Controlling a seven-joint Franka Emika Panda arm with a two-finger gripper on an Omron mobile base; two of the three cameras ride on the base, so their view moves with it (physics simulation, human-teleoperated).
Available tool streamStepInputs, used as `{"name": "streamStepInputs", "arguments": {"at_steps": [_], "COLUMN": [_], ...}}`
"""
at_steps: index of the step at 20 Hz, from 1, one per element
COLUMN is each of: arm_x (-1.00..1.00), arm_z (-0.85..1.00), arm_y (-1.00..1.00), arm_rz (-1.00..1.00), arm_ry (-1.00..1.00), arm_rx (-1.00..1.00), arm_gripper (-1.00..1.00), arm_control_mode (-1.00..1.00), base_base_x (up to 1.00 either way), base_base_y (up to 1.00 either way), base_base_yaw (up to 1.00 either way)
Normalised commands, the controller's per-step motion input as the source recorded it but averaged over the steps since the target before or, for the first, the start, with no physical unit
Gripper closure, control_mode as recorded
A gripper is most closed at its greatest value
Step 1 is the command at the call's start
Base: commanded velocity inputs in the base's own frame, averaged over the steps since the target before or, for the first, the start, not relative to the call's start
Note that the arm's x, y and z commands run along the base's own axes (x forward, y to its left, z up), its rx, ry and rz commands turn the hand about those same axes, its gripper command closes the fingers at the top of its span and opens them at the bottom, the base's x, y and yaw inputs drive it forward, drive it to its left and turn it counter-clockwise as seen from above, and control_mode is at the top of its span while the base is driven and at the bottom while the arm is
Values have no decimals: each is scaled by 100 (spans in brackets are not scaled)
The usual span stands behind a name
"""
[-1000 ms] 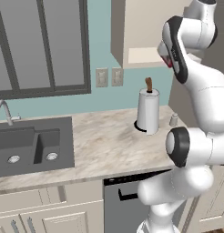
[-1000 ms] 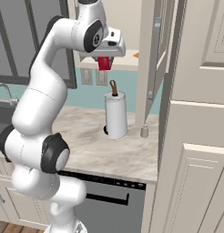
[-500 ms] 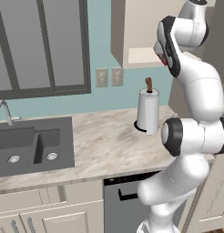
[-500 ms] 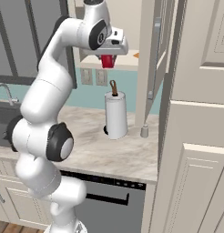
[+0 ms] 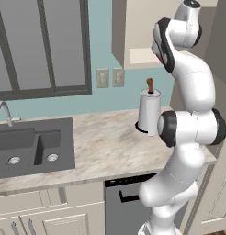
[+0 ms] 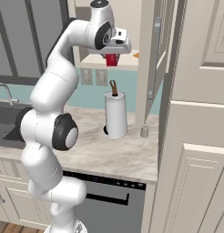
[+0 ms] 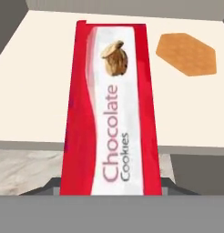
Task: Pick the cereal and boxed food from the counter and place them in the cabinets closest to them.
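the fingers (image 6: 112, 58) are seen closed on a red box (image 7: 110, 109) of chocolate cookies, held by its near end so that the length runs straight ahead of the fingers. the box is carried high, level with the cabinet's (image 6: 152, 54) open front, and its far end is already over the pale shelf (image 7: 36, 82), probably so it can be slid in flat without catching the door. an orange hexagonal piece (image 7: 186, 53) lies on the shelf ahead of the fingers and to 1 side, apart from the box. well below the fingers, a paper towel roll (image 6: 116, 114) stands on the bench (image 5: 110, 147), with a small shaker (image 6: 144, 132) beside it. the box is judged not yet set down; 1 item is being placed. no cereal can be made out.
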Motion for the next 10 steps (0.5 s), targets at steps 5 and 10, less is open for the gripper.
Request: {"name": "streamStepInputs", "arguments": {"at_steps": [5,10], "arm_x": [52,40], "arm_z": [-1,-8], "arm_y": [-5,-6], "arm_rz": [0,-1], "arm_ry": [0,0], "arm_rx": [0,0], "arm_gripper": [100,100], "arm_control_mode": [-100,-100], "base_base_x": [0,0], "base_base_y": [0,0], "base_base_yaw": [0,0]}}
